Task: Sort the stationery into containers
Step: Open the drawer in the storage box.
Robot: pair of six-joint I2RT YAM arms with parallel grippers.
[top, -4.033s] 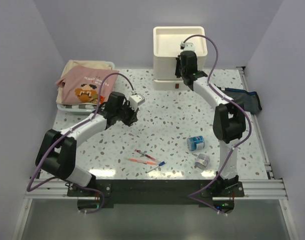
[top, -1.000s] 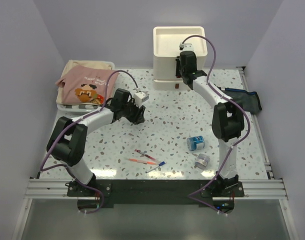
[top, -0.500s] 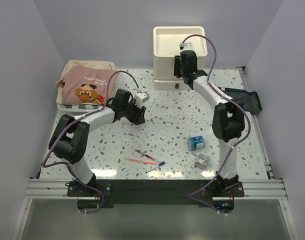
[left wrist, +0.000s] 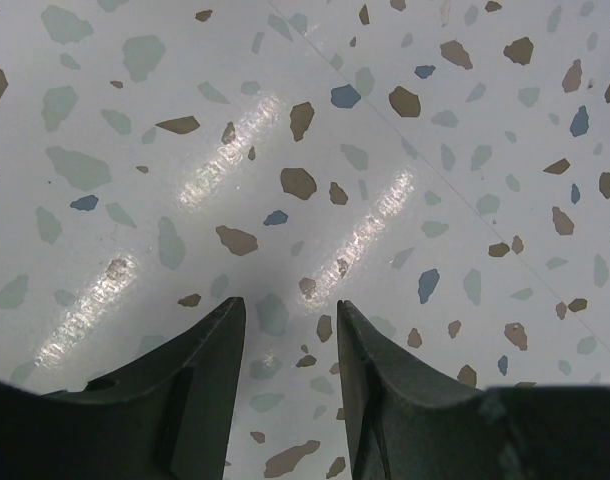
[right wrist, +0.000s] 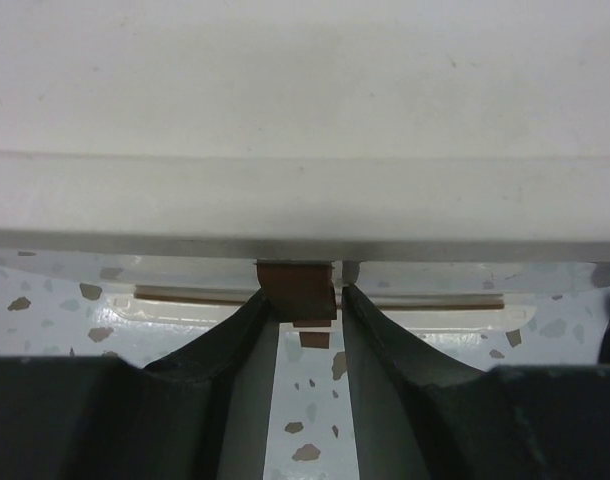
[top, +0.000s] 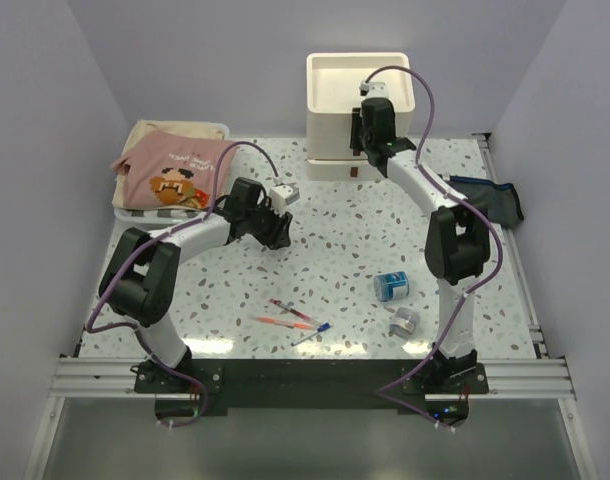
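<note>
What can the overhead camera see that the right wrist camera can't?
Only overhead: the pens, a blue roll, a grey roll, the dark pouch, a folded cloth and the left arm's hand. Both: a small brown handle between the fingers of the right hand, the cream drawer unit and the speckled table.

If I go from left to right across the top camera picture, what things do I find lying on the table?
Pink cloth → pens → blue roll → dark pouch
</note>
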